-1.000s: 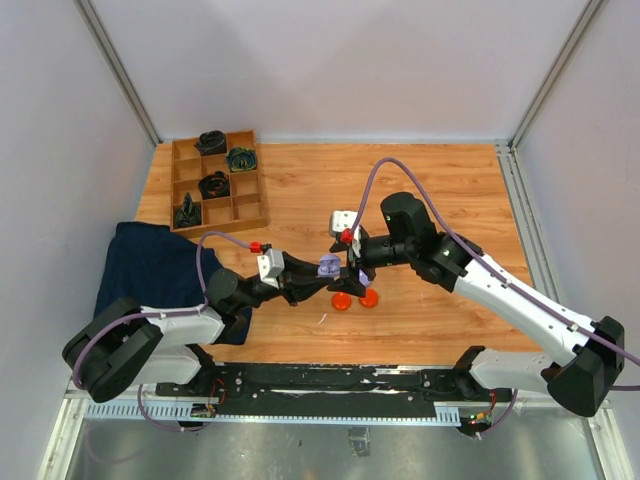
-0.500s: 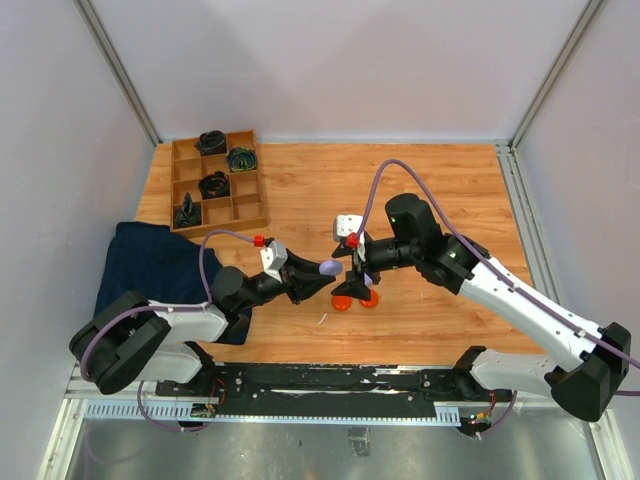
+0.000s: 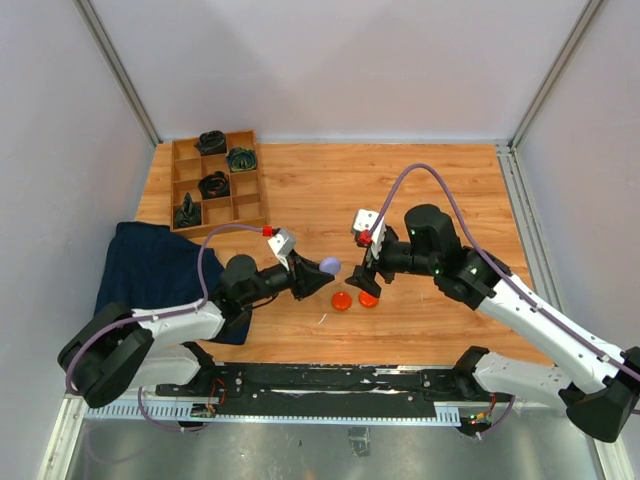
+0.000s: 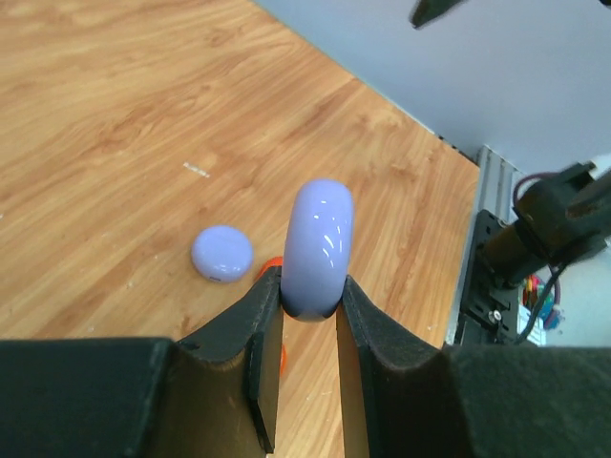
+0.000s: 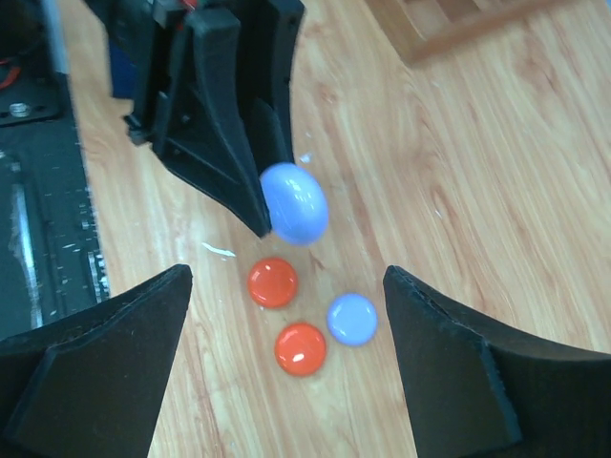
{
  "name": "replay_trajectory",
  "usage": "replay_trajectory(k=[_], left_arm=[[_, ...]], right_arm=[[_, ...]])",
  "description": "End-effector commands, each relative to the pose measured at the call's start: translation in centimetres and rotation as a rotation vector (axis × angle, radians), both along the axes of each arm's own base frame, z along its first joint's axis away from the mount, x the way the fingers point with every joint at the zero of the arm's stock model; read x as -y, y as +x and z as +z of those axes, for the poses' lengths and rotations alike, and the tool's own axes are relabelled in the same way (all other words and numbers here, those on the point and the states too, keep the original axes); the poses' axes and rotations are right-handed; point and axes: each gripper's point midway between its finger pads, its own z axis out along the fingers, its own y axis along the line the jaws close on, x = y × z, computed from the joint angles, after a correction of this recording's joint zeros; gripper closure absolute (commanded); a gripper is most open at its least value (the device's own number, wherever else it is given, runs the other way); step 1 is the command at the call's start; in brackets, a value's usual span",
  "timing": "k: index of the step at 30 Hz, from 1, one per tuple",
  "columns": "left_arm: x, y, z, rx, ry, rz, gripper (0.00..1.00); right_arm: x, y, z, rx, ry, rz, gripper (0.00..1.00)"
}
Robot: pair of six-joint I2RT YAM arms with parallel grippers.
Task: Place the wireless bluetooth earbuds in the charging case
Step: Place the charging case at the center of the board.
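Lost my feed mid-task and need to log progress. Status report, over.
Left tool shut on lavender disc, edge-on above table. Right tool open, empty, above three loose discs. No earbuds visible. Nothing seen in the way.

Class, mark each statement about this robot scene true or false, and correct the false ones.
1. The left gripper is shut on a lavender rounded piece. True.
2. The right gripper clamps an orange-red disc. False: it is open and holds nothing.
3. Two orange-red discs lie on the table. True.
4. The wooden tray holds lavender discs. False: it holds black coiled bundles.
5. A lavender disc lies beside the orange-red discs. True.
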Motion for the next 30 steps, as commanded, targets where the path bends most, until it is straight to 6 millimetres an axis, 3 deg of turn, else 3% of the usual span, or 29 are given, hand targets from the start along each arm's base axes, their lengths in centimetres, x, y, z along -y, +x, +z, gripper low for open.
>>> replay_trajectory(k=[1,9,16,20,30], left_arm=[[-1.1,1.7,-3.1,-0.239,0.148,0.132,0.94],[-0.8,2.4,-6.7,-0.483,0.306,0.186,0.91],[0.8,3.5,-9.3,-0.666,0.341,0.18,0.86],[1.2,4.0,-11.1,-0.741,0.379,0.18,0.82],[2.3,4.2,-12.9,-0.849,0.419,0.137,0.7]], right_arm=[[3.2,2.3,-1.5,-0.013,-0.039,-0.271,0.17],[6.7,3.4,-3.1,-0.002,-0.044,-0.492,0.17],[8.4,3.3,-3.6,0.028,-0.04,-0.553,0.16],[9.2,3.1,-3.7,0.045,-0.043,-0.572,0.15],[9.6,2.8,-4.0,0.053,-0.048,-0.567,0.15]])
